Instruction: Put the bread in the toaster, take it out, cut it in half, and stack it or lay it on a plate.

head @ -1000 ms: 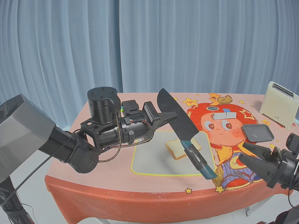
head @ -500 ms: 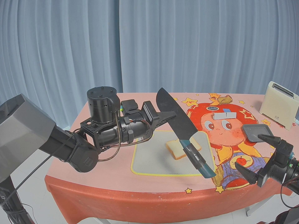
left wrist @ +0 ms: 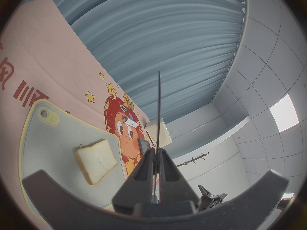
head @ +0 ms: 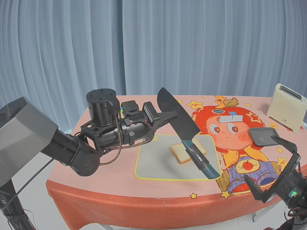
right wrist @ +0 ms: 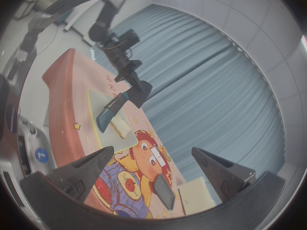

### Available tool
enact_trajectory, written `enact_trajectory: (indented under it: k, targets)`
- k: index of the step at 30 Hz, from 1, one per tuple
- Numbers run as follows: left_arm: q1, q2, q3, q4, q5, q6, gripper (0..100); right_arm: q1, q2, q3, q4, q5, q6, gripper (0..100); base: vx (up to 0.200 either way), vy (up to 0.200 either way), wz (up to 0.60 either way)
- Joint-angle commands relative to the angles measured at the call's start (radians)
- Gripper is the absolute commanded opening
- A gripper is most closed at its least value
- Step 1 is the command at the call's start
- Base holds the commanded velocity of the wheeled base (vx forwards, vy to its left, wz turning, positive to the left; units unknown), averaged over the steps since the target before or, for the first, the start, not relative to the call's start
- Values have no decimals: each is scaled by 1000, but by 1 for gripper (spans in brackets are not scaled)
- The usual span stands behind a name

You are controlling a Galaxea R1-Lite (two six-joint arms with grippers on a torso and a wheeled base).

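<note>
The knife [head: 179, 120] is pinched flat by its blade in the left gripper [head: 172, 115], and the handle is left hanging low toward the near right, over the bread [head: 182, 154]. The bread is laid on the board [head: 153, 166], by its right side. The right gripper [head: 269, 163] is spread wide with nothing in it, at the table's near right corner, just near of the plate [head: 263, 136].

Risk, as judged from here: a slick blade is gripped on one small patch with the heavy handle slung below it, so the knife could be swung or slid loose and dropped onto the bread.

In the left wrist view the blade is seen edge-on, clamped between the fingers [left wrist: 145, 173], and a line across the slice is shown, so it may well be cut already. In the head view that part is covered by the handle. A gap between handle and bread is hinted at in the right wrist view.
</note>
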Motion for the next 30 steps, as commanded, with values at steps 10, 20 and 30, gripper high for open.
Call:
enact_trajectory:
  k: [10,20,30]
  targets:
    - [-17,-2,-47,6,107,-41,0,94,220,34,-235,-118,-148,100,0,0,0]
    - [-29,6,-177,113,245,-111,0,124,413,40,-484,-119,-222,100,0,0,0]
    - [-64,6,-188,158,271,-113,0,-15,450,49,-683,-21,-409,100,0,0,0]
